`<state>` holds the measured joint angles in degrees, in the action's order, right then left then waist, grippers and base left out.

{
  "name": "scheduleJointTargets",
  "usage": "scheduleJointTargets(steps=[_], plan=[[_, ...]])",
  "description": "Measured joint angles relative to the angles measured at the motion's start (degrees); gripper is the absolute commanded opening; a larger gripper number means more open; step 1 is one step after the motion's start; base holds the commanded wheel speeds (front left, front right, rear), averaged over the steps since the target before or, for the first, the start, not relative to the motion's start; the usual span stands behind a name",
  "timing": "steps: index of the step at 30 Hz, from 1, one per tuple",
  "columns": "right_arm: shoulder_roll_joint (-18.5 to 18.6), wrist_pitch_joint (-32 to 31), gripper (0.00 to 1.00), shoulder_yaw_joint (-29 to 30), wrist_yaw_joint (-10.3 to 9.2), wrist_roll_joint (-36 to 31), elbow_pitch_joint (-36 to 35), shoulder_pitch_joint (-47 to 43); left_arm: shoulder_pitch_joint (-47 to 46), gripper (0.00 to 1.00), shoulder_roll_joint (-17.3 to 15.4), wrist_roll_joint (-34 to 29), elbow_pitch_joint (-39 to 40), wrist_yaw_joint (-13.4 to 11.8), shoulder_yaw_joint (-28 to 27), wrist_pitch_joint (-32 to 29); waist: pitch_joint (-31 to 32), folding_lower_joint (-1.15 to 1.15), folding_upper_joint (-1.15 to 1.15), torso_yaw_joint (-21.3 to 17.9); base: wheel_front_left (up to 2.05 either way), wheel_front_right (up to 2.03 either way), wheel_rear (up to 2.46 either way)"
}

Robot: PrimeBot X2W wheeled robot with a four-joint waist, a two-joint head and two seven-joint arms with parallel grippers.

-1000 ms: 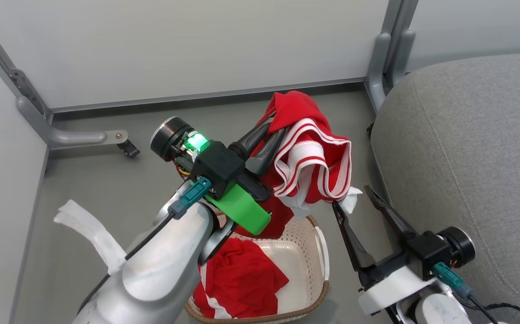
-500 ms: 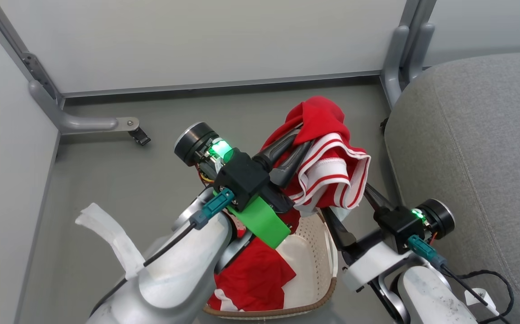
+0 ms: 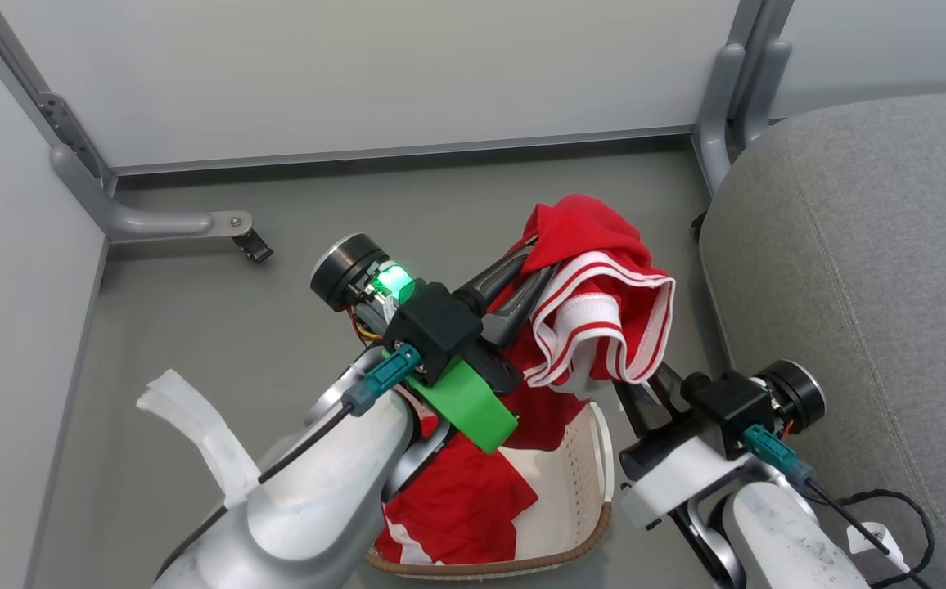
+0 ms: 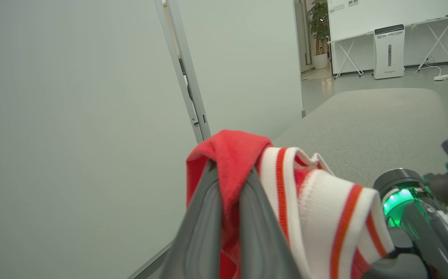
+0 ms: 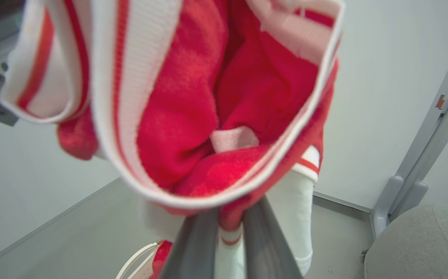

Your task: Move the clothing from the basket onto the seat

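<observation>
Head view: the left arm reaches up and forward over the basket (image 3: 583,483), and the left gripper (image 3: 532,263) has its 2 fingers pressed together on the top fold of a red striped garment (image 3: 604,323) that hangs above the basket's far end. The right arm comes in from the basket's right side. The right gripper (image 3: 651,391) points up under the same garment's lower edge, with its tips hidden by cloth. The other garment (image 3: 457,499), also red, lies inside the basket. The basket stands on a grey floor (image 3: 195,343). The grey seat (image 3: 866,262) is just to the right of the basket, and pale wall panels (image 3: 399,74) on metal feet stand beyond it.

Left wrist view: the 2 fingers are clamped on red fabric, and the white-and-red ribbed band falls to their right. The seat's flat top stretches beyond. Further off are a plant (image 4: 319,23), a white floor unit (image 4: 388,50) and folding tables.

Right wrist view: the fingers stand close together, pinching the garment's lower red fold. The open waistband hangs above them, and a white basket handle shows below on the left.
</observation>
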<state>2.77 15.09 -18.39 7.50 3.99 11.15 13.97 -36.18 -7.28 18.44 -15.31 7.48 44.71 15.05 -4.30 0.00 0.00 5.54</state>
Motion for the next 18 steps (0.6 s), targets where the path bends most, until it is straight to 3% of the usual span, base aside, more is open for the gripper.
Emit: scheduleJointTargets(steps=[8,9,10,18], plan=[[0.0,0.0,0.0,0.04,0.0,0.36,-0.56,-0.39,0.27,0.0,-0.22,0.19,-1.1,0.0,0.26,0.0,-0.12,0.0,0.0,0.09,0.0,0.0,0.0],[0.0,0.0,0.0,0.03,0.0,0.45,-0.62,-0.39,0.28,0.47,-0.22,0.2,-1.18,0.0,0.2,0.0,-0.16,0.0,0.0,0.12,0.0,0.0,0.0],[0.0,0.0,0.0,0.03,0.0,0.51,-0.66,-0.38,0.28,1.0,-0.2,0.23,-1.21,0.0,0.16,0.0,-0.19,0.0,0.0,0.15,0.0,0.0,0.0],[0.0,0.0,0.0,-0.02,0.0,0.53,-1.07,-0.37,0.27,1.0,-0.02,0.26,-1.45,0.01,0.08,0.0,-0.48,0.0,0.0,0.3,0.0,0.0,0.0]])
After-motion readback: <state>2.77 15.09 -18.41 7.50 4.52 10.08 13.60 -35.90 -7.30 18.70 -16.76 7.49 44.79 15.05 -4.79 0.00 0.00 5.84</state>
